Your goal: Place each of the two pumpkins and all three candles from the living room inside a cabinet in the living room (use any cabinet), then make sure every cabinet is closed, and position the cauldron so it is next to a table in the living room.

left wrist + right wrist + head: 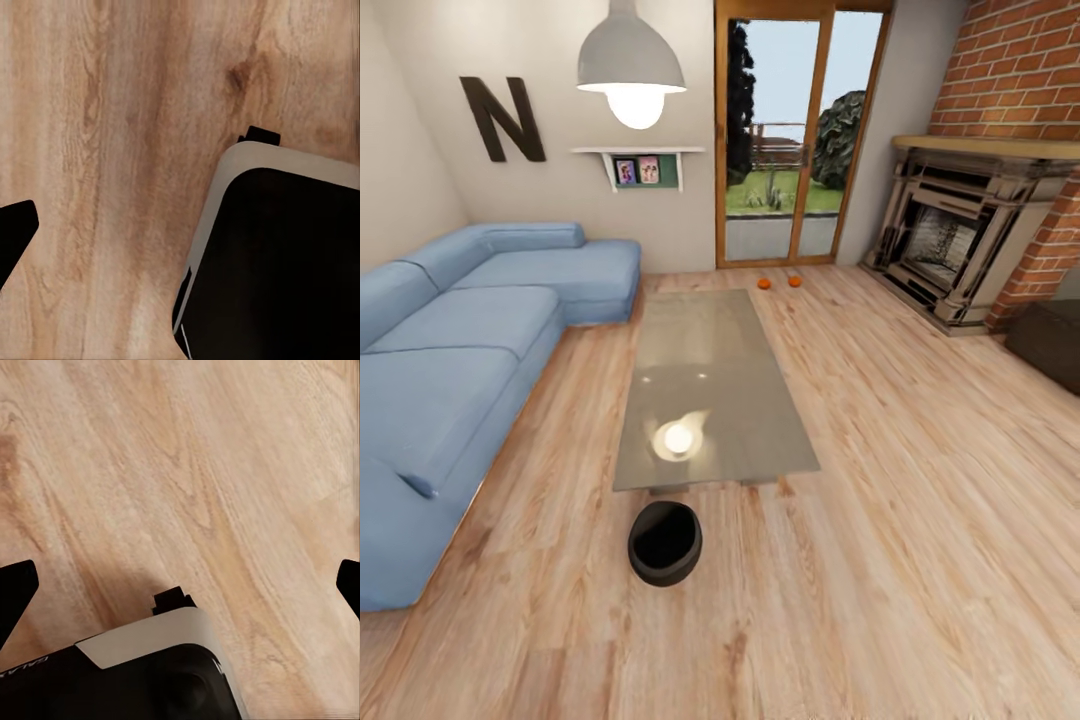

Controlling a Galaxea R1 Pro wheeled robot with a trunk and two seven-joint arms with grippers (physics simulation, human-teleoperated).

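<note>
The cauldron sits on the floor just off the table's near edge; both pumpkins lie uncollected by the glass door; my fingers are spread, empty.

Support surface: light wood plank floor. Directly on it: low coffee table with glossy grey top, bare apart from the lamp's reflection. Black cauldron sits on the floor just beside the table's near short edge. Two orange pumpkins lie side by side, slightly apart, on the floor beyond the table's far end, near the glass door. Blue sofa stands along the left.
</note>
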